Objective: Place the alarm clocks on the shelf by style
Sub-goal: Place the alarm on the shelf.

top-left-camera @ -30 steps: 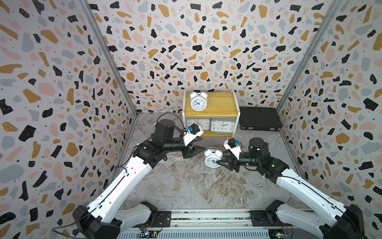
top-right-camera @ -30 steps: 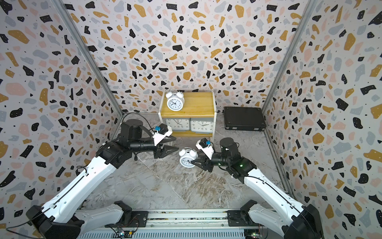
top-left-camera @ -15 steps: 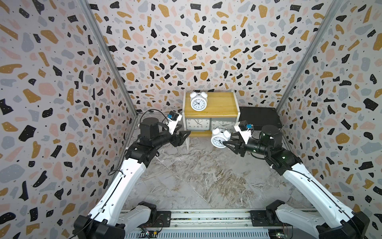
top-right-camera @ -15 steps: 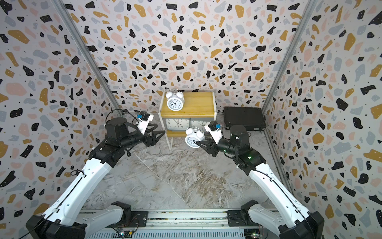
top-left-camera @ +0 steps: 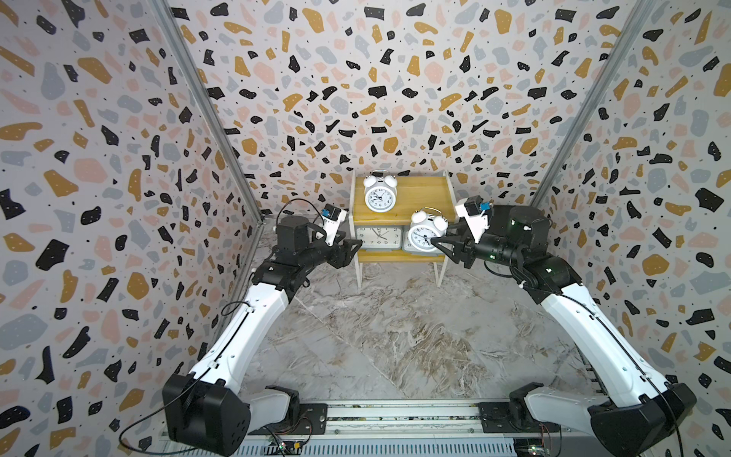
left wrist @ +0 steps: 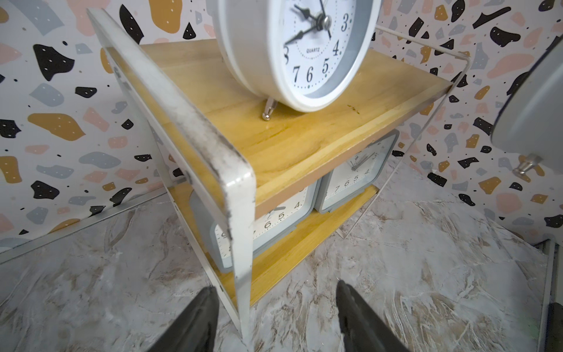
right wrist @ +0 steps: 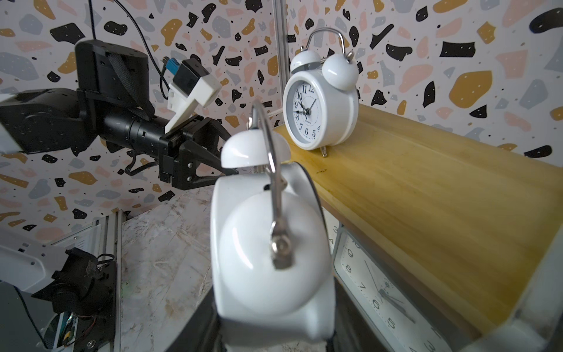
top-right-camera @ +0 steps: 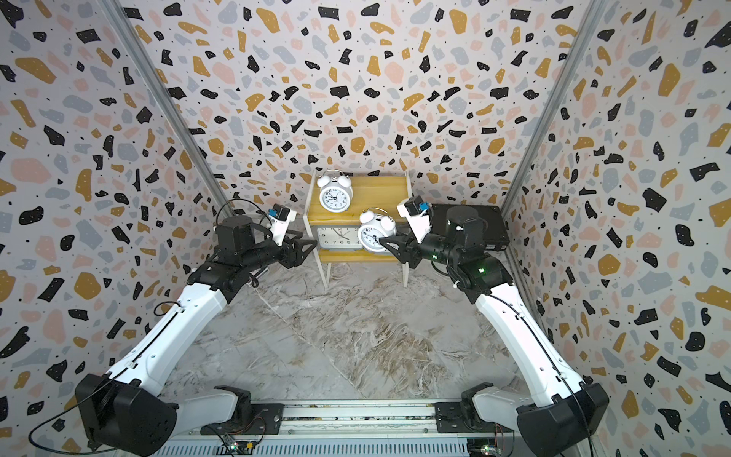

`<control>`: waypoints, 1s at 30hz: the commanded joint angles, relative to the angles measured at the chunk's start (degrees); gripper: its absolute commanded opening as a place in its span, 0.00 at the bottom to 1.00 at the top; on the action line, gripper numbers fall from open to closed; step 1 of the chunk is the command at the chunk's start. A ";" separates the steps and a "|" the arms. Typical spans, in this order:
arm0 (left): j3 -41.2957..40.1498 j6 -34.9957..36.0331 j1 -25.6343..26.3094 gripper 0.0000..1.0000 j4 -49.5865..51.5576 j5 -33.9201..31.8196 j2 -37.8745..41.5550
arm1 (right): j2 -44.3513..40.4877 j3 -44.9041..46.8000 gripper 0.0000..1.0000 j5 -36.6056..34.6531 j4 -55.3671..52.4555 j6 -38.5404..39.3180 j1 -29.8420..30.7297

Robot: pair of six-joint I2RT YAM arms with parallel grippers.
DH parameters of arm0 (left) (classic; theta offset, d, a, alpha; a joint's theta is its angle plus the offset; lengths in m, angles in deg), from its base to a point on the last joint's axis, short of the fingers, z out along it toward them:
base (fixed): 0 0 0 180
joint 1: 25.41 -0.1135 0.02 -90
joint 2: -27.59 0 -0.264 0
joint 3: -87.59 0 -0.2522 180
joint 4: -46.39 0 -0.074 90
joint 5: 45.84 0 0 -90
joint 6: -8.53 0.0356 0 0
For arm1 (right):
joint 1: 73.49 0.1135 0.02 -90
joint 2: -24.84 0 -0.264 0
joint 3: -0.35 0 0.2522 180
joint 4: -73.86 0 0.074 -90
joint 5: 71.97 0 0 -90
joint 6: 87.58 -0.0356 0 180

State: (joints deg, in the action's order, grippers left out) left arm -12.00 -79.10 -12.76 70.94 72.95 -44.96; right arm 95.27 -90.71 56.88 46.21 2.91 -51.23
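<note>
The shelf (top-left-camera: pixel 419 200) stands against the back wall. One white twin-bell alarm clock (top-left-camera: pixel 380 196) stands on the left of its top board. Two grey rectangular clocks (top-left-camera: pixel 379 237) sit side by side on the lower board, the right one partly hidden. My right gripper (top-left-camera: pixel 439 241) is shut on a second twin-bell clock (top-left-camera: pixel 425 236), held upright in the air at the shelf's front right, about level with the top board's edge (right wrist: pixel 426 213). In the right wrist view this held clock (right wrist: pixel 271 243) fills the space between the jaws. My left gripper (top-left-camera: pixel 354 247) is open and empty, beside the shelf's front left leg (left wrist: pixel 243 274).
A flat black case (top-right-camera: pixel 496 229) lies on the floor right of the shelf, behind my right arm. Patterned walls close in the left, back and right sides. The arms' base rail (top-left-camera: pixel 395 415) runs along the front edge of the marble floor (top-left-camera: pixel 395 336).
My right gripper has carried the twin-bell clock up from the floor's middle and back to the shelf's front right. My left arm has drawn back left, to the shelf's left leg.
</note>
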 commanded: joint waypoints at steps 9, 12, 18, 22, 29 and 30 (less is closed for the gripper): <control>4.79 3.67 -1.47 0.53 -3.14 3.68 -4.33 | 9.17 -16.22 0.24 5.47 -2.65 0.46 -4.69; 5.37 4.01 -1.83 0.50 -3.15 5.15 -5.37 | 12.96 -20.90 0.24 7.40 -4.74 1.11 -5.68; 6.03 5.57 -2.27 0.45 -2.72 7.51 -6.36 | 17.92 -26.54 0.24 9.66 -5.74 1.95 -6.75; 6.54 6.47 -2.36 0.41 -1.99 8.93 -6.81 | 21.32 -30.81 0.24 11.86 -7.47 2.36 -7.38; 6.73 6.67 -2.44 0.39 -1.43 9.37 -7.21 | 24.80 -34.75 0.24 14.43 -8.24 2.34 -7.75; 6.81 6.88 -2.45 0.39 -1.15 9.59 -7.32 | 25.16 -35.07 0.24 14.58 -8.31 2.36 -7.76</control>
State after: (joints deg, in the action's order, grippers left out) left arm -7.45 -73.27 -14.82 70.44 80.78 -51.93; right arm 121.39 -122.40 68.44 36.96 4.66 -58.68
